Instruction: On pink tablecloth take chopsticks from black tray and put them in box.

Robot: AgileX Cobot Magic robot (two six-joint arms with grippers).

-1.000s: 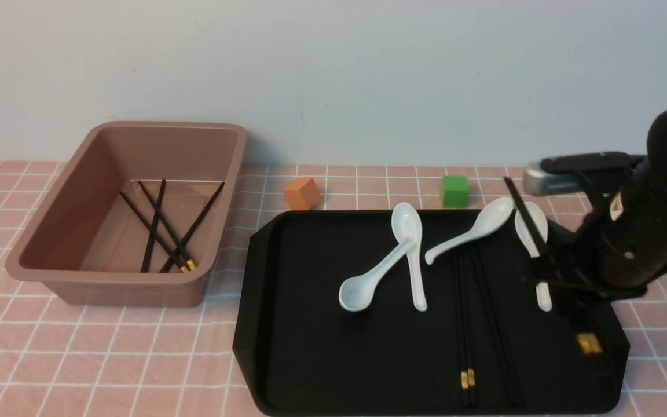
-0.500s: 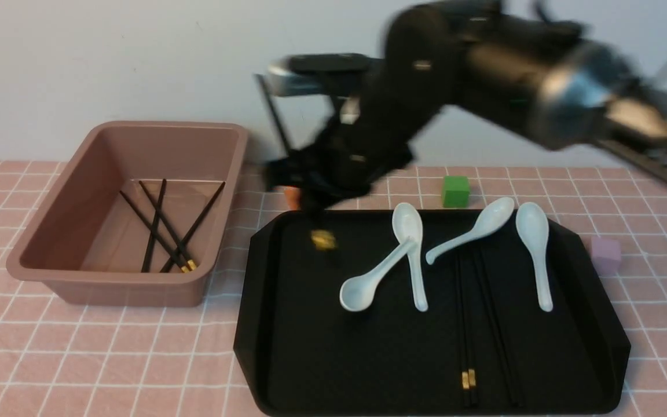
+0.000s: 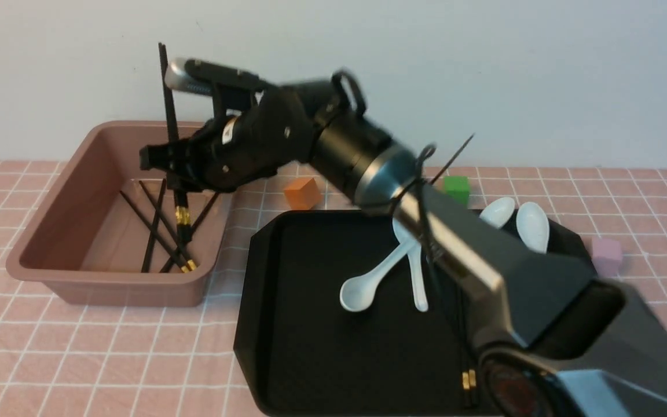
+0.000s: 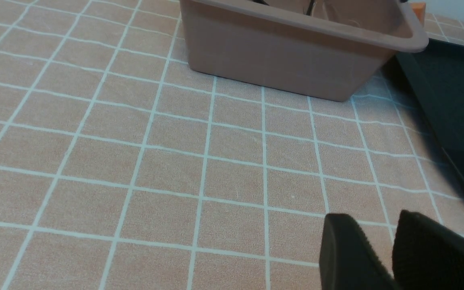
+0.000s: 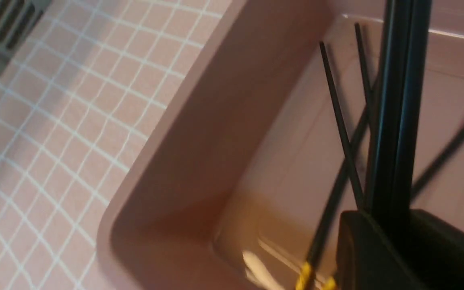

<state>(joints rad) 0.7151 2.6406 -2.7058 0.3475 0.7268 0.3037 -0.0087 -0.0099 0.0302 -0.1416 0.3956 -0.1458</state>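
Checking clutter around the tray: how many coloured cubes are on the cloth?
3: orange cube just right of the box, green cube behind the tray, pale purple cube right of the tray. The right arm could hide more.

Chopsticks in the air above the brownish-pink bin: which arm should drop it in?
Right. The right gripper grips two long thin black chopsticks upright over the deep dusty-pink plastic box, so it likely need only let go. The left gripper is empty, over pink gridded tablecloth outside it.
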